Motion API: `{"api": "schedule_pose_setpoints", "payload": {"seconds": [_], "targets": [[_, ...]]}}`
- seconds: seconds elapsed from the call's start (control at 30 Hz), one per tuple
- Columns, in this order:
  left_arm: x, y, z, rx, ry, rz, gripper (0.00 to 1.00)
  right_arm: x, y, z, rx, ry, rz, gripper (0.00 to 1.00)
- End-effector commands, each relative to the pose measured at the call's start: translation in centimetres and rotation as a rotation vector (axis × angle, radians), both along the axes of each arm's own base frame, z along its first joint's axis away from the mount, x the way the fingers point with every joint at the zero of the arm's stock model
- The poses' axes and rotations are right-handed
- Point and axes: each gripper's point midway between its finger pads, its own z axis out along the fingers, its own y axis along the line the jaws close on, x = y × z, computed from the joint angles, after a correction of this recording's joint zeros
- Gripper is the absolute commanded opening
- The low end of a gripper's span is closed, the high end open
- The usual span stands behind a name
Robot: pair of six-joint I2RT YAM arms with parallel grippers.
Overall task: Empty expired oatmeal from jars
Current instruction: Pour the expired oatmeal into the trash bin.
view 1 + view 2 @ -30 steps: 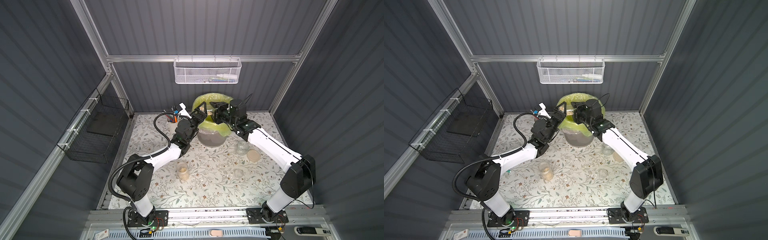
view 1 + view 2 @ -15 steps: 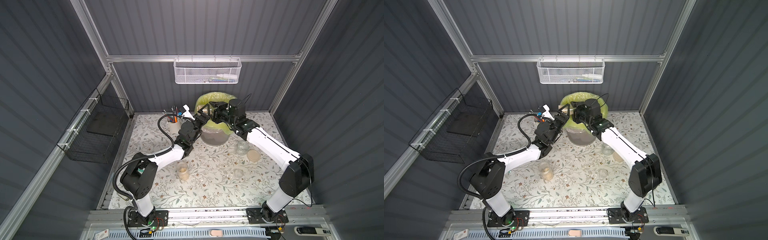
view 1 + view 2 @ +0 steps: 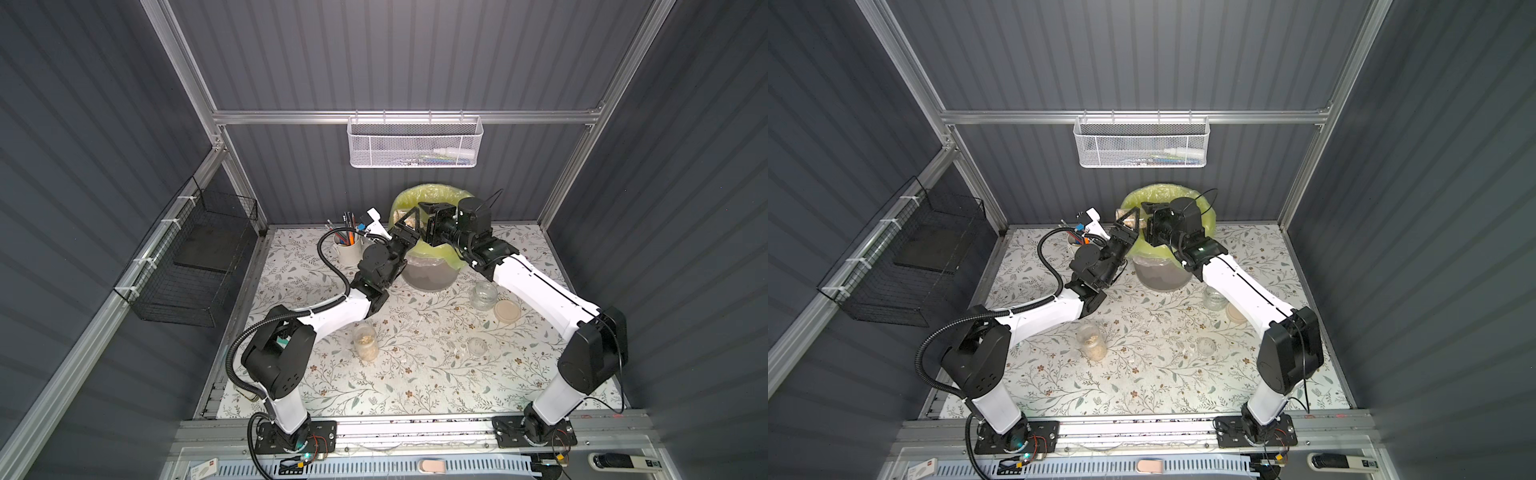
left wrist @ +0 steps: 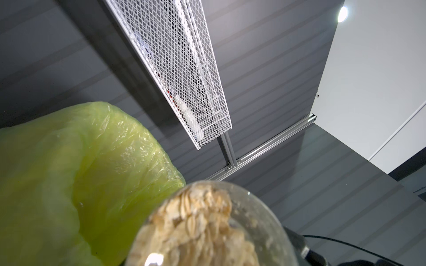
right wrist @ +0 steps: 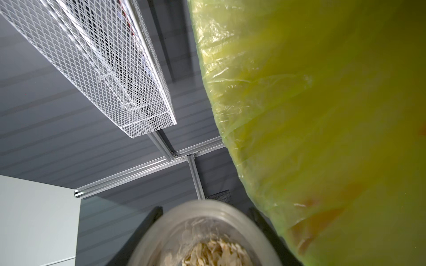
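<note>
Wrist views crop the jar; contacts unseen. Right gripper clamps this jar of oatmeal above far bin; left gripper beside it, grip indiscernible.

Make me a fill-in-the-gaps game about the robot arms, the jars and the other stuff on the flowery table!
1. The right gripper holds a jar with oatmeal over the grey ____ lined with a green bag.
2. The pencils stand in a white ____.
3. The squat jar beside the beige lid is ____.
4. The mesh basket on the back wall is coloured ____.

Missing words: bin; mug; empty; white.
</note>
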Motion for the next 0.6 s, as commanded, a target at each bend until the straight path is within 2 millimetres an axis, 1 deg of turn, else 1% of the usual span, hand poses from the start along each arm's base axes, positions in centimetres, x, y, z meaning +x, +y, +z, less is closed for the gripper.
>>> {"api": "schedule_pose_setpoints", "payload": {"seconds": [0.0,0.13,0.23,0.3,0.43,0.57], "targets": [[1.1,0.1,-1.3,0.106,0.02,0.057,0.52,0.2,0.1,1.6,0.024,-0.063,0.01,0.43],[1.6,0.0,-1.1,0.117,0.018,0.061,0.46,0.3,0.1,1.5,0.025,-0.06,0.019,0.46],[1.8,0.0,-0.8,0.121,0.011,0.062,0.4,0.3,0.1,1.4,0.03,-0.058,0.022,0.52],[2.0,-0.2,-0.7,0.134,0.01,0.06,0.37,0.3,0.1,1.5,0.036,-0.062,0.024,0.54],[2.4,-0.5,-0.6,0.142,0.009,0.052,0.34,0.4,-0.1,1.4,0.029,-0.061,0.031,0.64],[2.8,-0.5,-0.7,0.144,0.009,0.048,0.31,0.5,-0.3,0.8,0.024,-0.043,0.034,0.76]]}}
